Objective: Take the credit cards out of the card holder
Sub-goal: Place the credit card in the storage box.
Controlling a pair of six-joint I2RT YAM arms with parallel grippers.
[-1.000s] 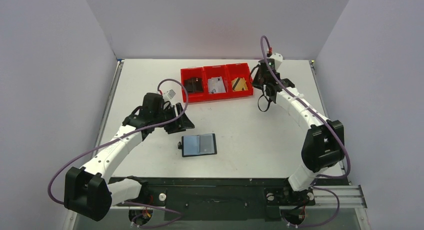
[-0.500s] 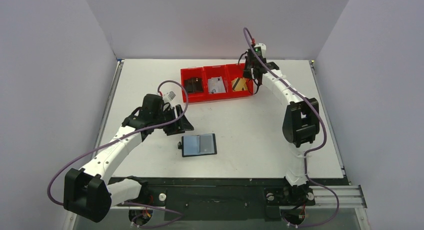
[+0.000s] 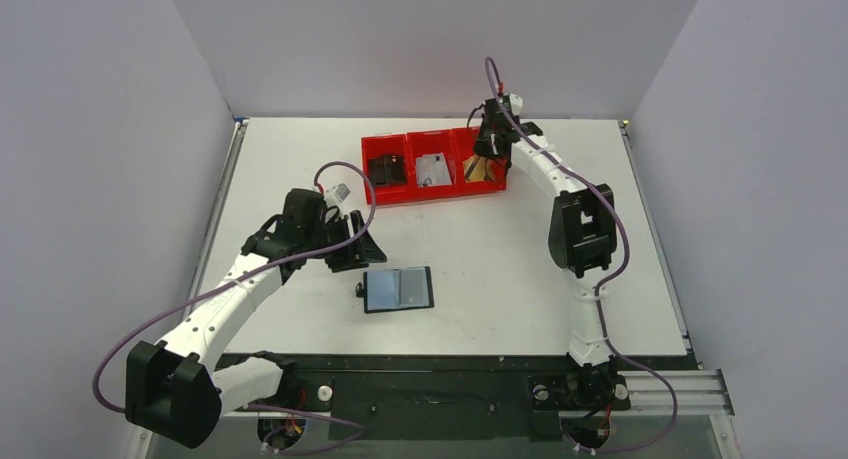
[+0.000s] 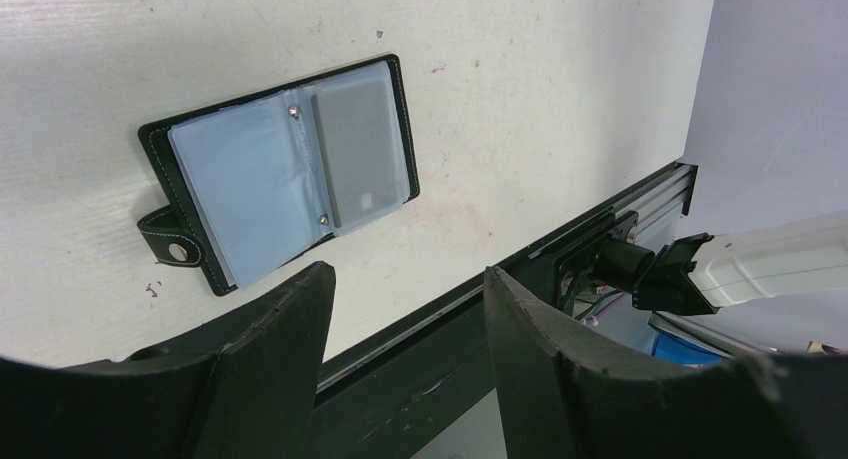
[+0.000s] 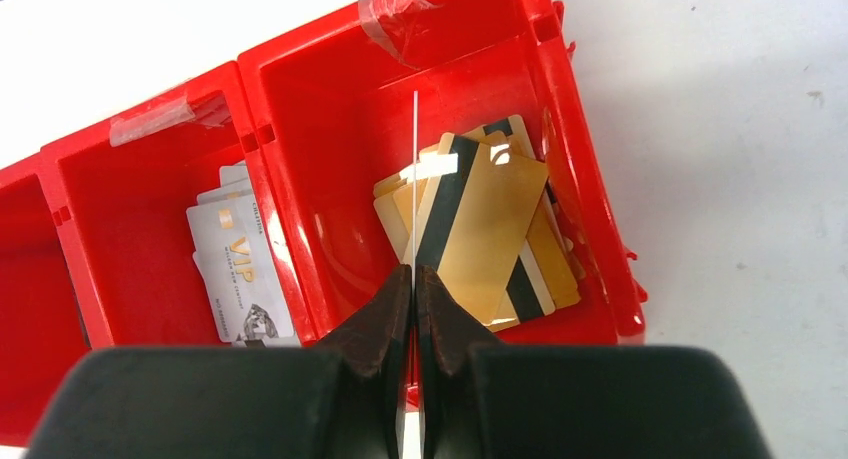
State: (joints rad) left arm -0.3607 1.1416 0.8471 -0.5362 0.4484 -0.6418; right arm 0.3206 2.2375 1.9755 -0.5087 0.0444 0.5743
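Note:
The black card holder lies open on the table, its snap strap to the left. In the left wrist view its clear sleeves show, with a grey card inside the right one. My left gripper is open and empty, hovering just up-left of the holder. My right gripper is shut on a thin card seen edge-on, held upright above the right red bin. Gold cards with dark stripes lie in that bin.
Three joined red bins stand at the back centre. The middle one holds white VIP cards, the left one dark cards. The table's near edge and black rail lie just past the holder.
My right arm has swung left from beside the bins to over the right bin, carrying the card. My left arm and the card holder have barely moved.

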